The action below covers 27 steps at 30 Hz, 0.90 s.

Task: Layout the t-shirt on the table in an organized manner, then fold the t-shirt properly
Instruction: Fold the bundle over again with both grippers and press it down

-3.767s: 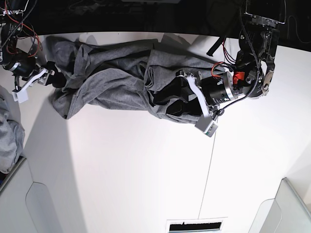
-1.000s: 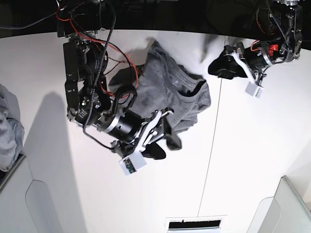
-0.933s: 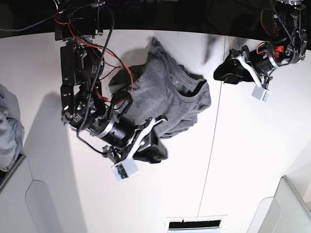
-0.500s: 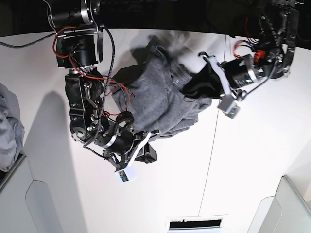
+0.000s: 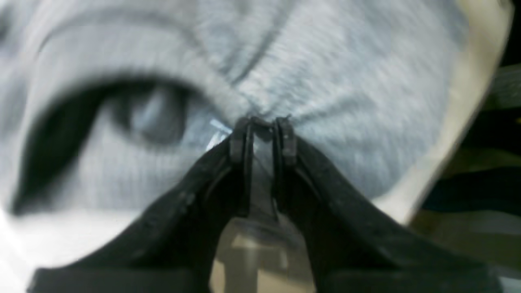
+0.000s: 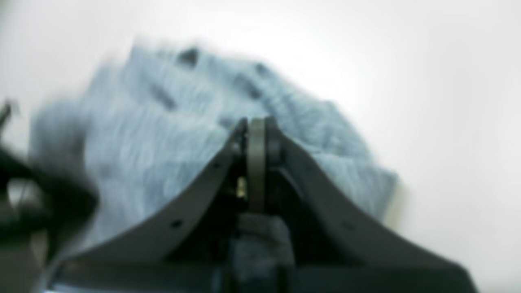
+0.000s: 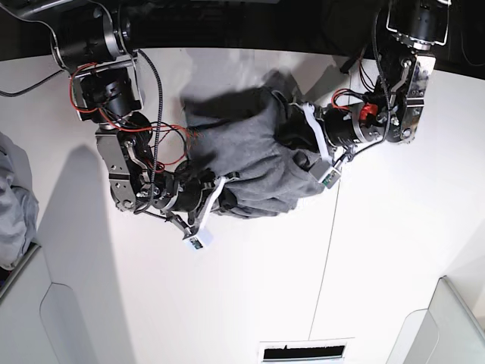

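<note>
The grey t-shirt (image 7: 250,152) lies bunched at the back middle of the white table (image 7: 250,288). My left gripper (image 7: 301,145) has come in from the right and is shut on the fabric beside the neckline. In the left wrist view its fingertips (image 5: 260,122) pinch a pucker of the knit next to the dark collar opening (image 5: 81,118). My right gripper (image 7: 222,191) is at the shirt's lower left edge. The blurred right wrist view shows that gripper (image 6: 255,122) shut with the shirt's (image 6: 171,130) cloth at its tips.
A paler grey cloth bundle (image 7: 11,220) hangs at the left edge. Light grey bins stand at the front left (image 7: 45,318) and front right (image 7: 455,326). A thin dark seam (image 7: 326,250) runs toward a slot (image 7: 303,351) at the front edge.
Both grippers have gone from open to shut on the shirt. The left arm swung in from the far right to the neckline, and the right gripper drew back to the lower left edge.
</note>
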Available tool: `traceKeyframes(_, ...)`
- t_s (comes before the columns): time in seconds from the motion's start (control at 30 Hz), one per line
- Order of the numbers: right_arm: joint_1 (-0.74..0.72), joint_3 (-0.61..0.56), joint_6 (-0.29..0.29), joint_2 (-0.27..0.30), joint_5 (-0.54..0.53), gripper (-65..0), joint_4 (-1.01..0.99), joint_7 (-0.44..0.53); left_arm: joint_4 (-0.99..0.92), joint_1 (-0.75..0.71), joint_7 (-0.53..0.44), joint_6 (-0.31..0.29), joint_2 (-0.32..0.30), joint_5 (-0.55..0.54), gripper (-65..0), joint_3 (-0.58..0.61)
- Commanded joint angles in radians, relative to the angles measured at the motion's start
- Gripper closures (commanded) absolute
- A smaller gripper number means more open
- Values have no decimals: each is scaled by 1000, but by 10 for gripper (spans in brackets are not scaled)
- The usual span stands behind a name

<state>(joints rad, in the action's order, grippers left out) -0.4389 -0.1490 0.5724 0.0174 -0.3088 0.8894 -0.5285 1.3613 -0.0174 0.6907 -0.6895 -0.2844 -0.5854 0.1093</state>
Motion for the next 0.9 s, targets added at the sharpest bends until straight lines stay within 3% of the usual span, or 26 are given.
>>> traceKeyframes(0.0,-8,-4,8,0,-43,0,31,-8,3,33,-21,-6,-15,-3,-101,-5)
traceKeyframes(0.17,106,-4,15,2,-183,0,116,-117,-65,126,-37,-6,-40,38,-101,-5)
traceKeyframes(0.37,280,-4,16,-7,-262,0,295,-119,-139,240,-45,-6,-40,37,-101,3)
traceKeyframes(0.63,380,-1,15,-43,-256,0,439,-115,-137,256,-42,-7,-42,27,-101,35)
traceKeyframes(0.87,381,59,14,-36,-204,0,531,-134,-24,254,69,-9,-128,-150,-101,34)
